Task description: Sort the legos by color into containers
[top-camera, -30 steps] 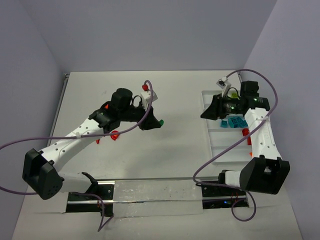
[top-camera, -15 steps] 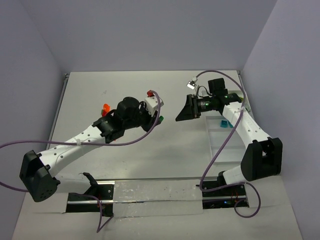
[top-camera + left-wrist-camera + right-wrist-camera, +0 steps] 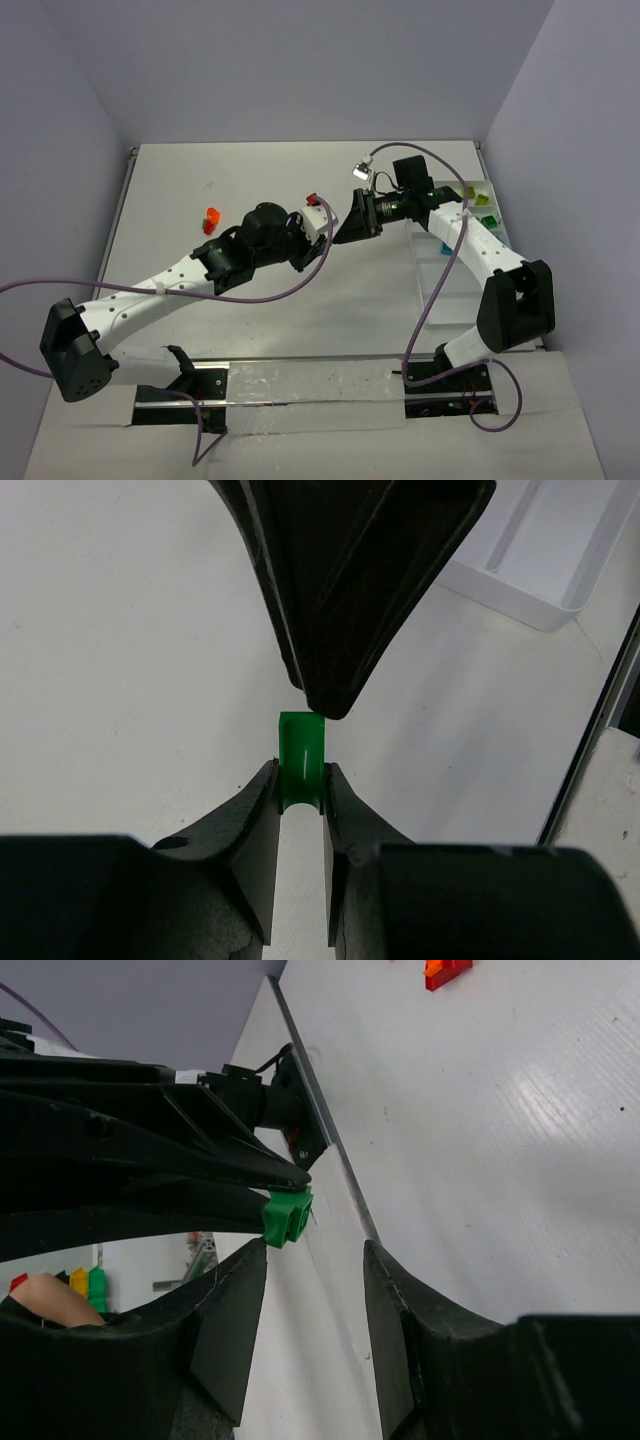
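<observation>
My left gripper [image 3: 326, 238] is shut on a dark green lego [image 3: 301, 758], held by its sides between the fingertips above the table's middle. The gripper also shows in the left wrist view [image 3: 300, 778]. My right gripper [image 3: 346, 231] is open and empty, tip to tip with the left one. In the right wrist view the green lego [image 3: 287, 1216] sits just off the right gripper's [image 3: 315, 1252] left fingertip, outside the gap. An orange-red lego [image 3: 211, 218] lies on the table at the left. The white tray [image 3: 432, 282] stands at the right.
The tray's far compartments hold a lime brick [image 3: 472, 193], a green brick [image 3: 488, 220] and a teal one [image 3: 444, 248]. The right gripper's finger [image 3: 350, 590] hangs close above the held lego. A corner of the tray [image 3: 560, 560] lies beyond it.
My left gripper has held the green lego almost in place. My right gripper has swung left from over the tray, so the two now meet near the table's middle.
</observation>
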Tool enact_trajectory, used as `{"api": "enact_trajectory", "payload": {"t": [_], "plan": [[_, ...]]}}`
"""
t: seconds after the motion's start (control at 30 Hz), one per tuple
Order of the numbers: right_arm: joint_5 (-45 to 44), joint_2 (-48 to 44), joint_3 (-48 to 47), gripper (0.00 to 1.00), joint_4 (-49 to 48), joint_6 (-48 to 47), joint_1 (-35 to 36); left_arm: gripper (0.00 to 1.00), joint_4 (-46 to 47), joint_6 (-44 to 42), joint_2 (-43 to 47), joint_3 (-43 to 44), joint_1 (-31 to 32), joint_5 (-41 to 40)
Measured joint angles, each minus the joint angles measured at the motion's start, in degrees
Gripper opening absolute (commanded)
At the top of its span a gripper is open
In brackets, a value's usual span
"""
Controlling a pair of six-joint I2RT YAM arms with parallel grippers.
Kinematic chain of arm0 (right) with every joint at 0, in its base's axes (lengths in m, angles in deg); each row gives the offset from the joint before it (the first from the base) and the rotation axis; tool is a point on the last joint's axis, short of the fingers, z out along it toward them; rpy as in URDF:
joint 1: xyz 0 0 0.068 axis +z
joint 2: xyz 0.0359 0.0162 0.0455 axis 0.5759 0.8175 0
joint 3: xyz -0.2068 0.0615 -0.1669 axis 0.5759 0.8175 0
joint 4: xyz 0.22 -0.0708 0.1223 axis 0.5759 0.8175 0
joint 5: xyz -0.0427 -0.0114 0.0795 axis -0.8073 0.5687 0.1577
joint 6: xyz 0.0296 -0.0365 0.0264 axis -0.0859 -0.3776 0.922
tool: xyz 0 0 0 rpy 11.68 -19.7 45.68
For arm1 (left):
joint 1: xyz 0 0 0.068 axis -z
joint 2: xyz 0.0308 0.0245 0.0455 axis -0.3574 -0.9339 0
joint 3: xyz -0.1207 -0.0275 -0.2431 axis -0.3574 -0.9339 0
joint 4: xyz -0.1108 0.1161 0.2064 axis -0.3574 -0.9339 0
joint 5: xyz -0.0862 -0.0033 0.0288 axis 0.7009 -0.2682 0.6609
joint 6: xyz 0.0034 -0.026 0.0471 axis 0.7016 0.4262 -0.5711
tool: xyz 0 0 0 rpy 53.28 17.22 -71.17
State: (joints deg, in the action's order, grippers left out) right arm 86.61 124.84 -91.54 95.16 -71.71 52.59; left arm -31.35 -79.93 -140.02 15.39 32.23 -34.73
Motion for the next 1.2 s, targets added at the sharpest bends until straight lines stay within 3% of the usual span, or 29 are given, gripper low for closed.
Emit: {"api": "enact_trajectory", "payload": {"t": [0.33,0.43,0.57,0.67,0.73,0.8,0.9,0.97,1.07,1.2], "plan": [[-0.5,0.2,-0.5,0.48,0.1,-0.1,2.9,0.00,0.2,-1.1,-0.2,0.0,0.9,-0.2],[-0.5,0.9,-1.0,0.39,0.0,-0.2,3.5,0.00,0.4,-1.4,-0.3,-0.1,1.4,-0.2],[-0.5,2.0,-1.6,0.05,0.3,-0.5,4.1,0.00,0.3,-1.5,-0.8,0.0,1.5,-0.7],[-1.9,2.2,-1.7,0.00,0.9,-0.2,4.2,0.00,0.3,-1.7,-1.0,-0.1,1.6,-1.4],[-2.4,2.2,-1.8,0.00,1.1,-0.3,4.2,0.19,0.3,-1.7,-1.1,-0.1,1.7,-1.8],[-2.4,2.2,-1.8,0.00,1.4,-0.6,4.2,0.53,0.3,-1.8,-1.1,-0.1,1.9,-2.3],[-2.5,2.0,-1.8,0.00,2.6,-2.6,4.2,0.93,0.2,-1.5,-1.1,-0.1,2.0,-2.8],[-3.3,1.6,-1.8,0.00,3.9,-4.8,3.5,0.98,-0.1,-1.0,-1.0,-0.1,1.1,-2.1],[-5.8,0.5,-1.8,0.00,6.4,-8.6,1.3,0.99,-1.0,0.8,-0.7,0.0,-2.6,1.6],[-12.0,-1.7,-1.7,0.00,9.4,-14.0,-7.6,0.99,-3.0,4.5,1.0,-0.1,-11.0,6.0]]}}
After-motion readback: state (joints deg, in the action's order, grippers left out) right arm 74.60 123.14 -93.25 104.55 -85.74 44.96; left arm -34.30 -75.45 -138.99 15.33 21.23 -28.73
